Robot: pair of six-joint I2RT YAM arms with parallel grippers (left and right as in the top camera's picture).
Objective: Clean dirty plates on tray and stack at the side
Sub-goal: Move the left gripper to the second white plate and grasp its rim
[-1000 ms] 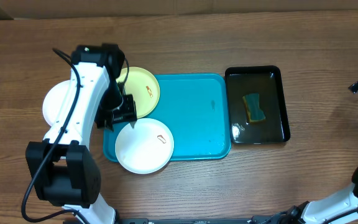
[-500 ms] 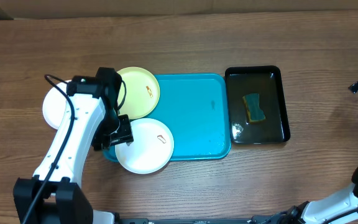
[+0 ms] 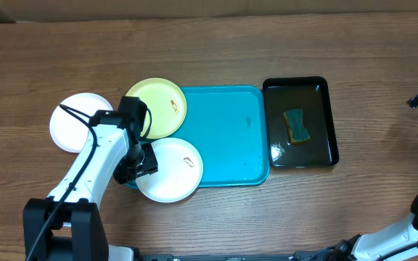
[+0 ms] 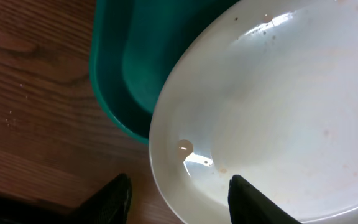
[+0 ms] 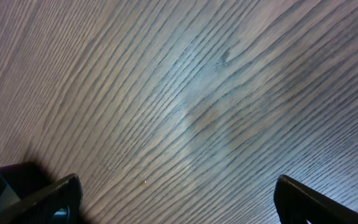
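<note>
— Where are the plates?
— On the turquoise tray (image 3: 227, 138), mid-bench: front white plate (image 3: 169, 169) overhangs its front-left corner, yellow-green plate (image 3: 158, 107) its back-left. Third white plate (image 3: 75, 122) lies near the left edge.
— Claws?
— The left gripper (image 4: 179, 193) is closing, straddling the front white plate's rim. The right gripper (image 5: 176, 190) is released, at the right edge.

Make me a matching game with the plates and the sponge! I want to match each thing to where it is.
Things:
1. yellow-green plate
2. sponge
3. front white plate
4. left white plate

Places:
A. inside the black tray
B. on the bare wood, off the blue tray
C. hanging over the blue tray's back left corner
D. hanging over the blue tray's front left corner

Pairs: 1-C, 2-A, 3-D, 4-B
</note>
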